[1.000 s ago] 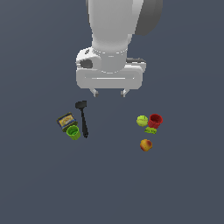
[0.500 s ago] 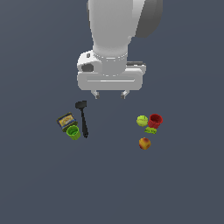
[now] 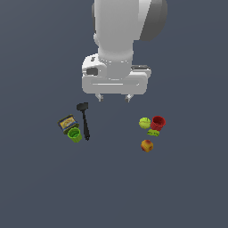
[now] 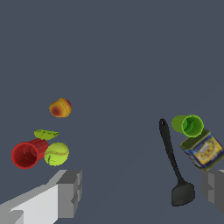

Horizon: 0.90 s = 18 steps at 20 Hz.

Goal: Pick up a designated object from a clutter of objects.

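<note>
End effector (image 3: 115, 97) hangs with fingers apart, empty. Red cup (image 3: 158, 122) touches the ball (image 3: 144, 123); your descent may knock either one.

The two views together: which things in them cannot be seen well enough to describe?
- Fingers: in the exterior view the white hand body hides all but the tips; in the wrist view the picture's edge cuts them off.
- Small green piece: too small in both views to tell what it is.
- Box: its label is too blurred to read in either view.
- Red cup: the ball is so close that touching cannot be judged.
</note>
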Motion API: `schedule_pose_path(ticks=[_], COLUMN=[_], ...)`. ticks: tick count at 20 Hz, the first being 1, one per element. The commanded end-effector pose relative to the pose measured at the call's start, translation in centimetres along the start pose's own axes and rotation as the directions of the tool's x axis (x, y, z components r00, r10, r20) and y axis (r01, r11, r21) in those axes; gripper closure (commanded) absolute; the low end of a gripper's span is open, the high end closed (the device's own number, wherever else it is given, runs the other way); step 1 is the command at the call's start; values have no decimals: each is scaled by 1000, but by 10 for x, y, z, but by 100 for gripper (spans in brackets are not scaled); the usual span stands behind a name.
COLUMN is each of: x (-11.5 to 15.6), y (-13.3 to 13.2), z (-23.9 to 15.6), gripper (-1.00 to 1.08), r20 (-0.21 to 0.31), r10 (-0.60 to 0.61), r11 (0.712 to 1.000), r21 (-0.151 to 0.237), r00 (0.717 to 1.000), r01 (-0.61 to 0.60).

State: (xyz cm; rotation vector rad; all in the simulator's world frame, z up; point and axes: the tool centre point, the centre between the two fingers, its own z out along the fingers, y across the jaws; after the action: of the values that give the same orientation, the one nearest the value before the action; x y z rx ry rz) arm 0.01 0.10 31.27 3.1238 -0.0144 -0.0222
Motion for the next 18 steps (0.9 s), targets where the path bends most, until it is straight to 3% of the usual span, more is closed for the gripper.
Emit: schedule_pose_path(ticks=[1, 18], x=[1, 3], y=[-5, -75], z=[4, 63], gripper=[-92, -92], r20=[0, -11], r10=[15, 218], r11=[1000, 976], r21=[-2, -16], r00=[1000, 976], r01=[-15, -218])
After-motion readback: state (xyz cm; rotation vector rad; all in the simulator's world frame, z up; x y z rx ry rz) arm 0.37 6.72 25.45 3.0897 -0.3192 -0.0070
